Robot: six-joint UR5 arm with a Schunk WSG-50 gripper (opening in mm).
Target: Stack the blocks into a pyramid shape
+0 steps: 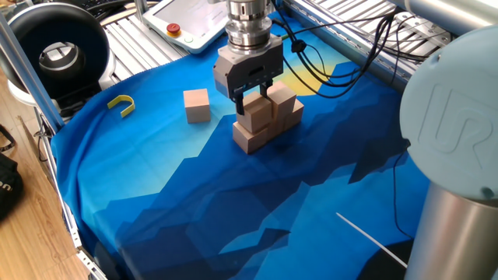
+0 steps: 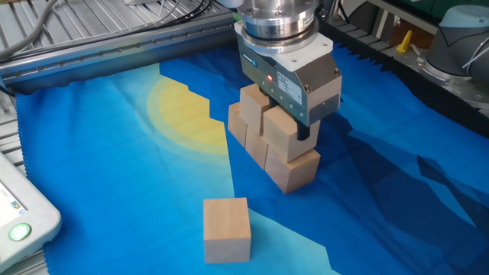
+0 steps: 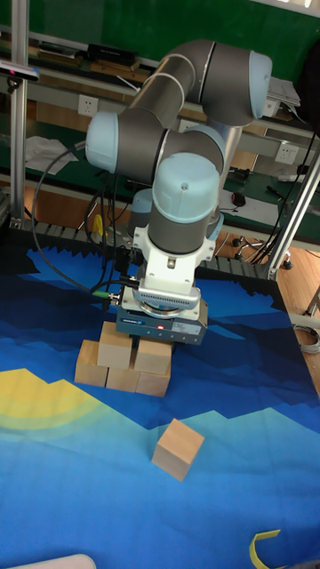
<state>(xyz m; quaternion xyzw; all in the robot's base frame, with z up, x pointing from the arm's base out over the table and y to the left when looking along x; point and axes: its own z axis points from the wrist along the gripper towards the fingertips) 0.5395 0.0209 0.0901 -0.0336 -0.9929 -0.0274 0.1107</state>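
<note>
Wood of the blocks is looking plain, stiff and light, so I am judging that flat opposite faces are the right place for gripping and that a small push could slide a cube. In one fixed view the gripper (image 1: 249, 99) is standing over the stack (image 1: 264, 118) at upper centre, its fingers lying along the sides of the nearest upper block (image 1: 253, 114); whether they are pressing it or just apart, I cannot tell. One loose block (image 1: 197, 105) is sitting alone to the left, and a yellow hook piece (image 1: 121, 103) farther left, near the cloth edge. In the other fixed view the stack (image 2: 267, 141) is showing three cubes below and two above, the gripper (image 2: 294, 122) covering the nearer upper one, and the loose block (image 2: 227, 229) is lying low in the frame with open blue cloth (image 2: 114, 176) around it. In the tall fixed view the loose block (image 3: 178, 449) is resting lower right of the stack (image 3: 124, 364), well apart, so room for approaching from above is looking free.
</note>
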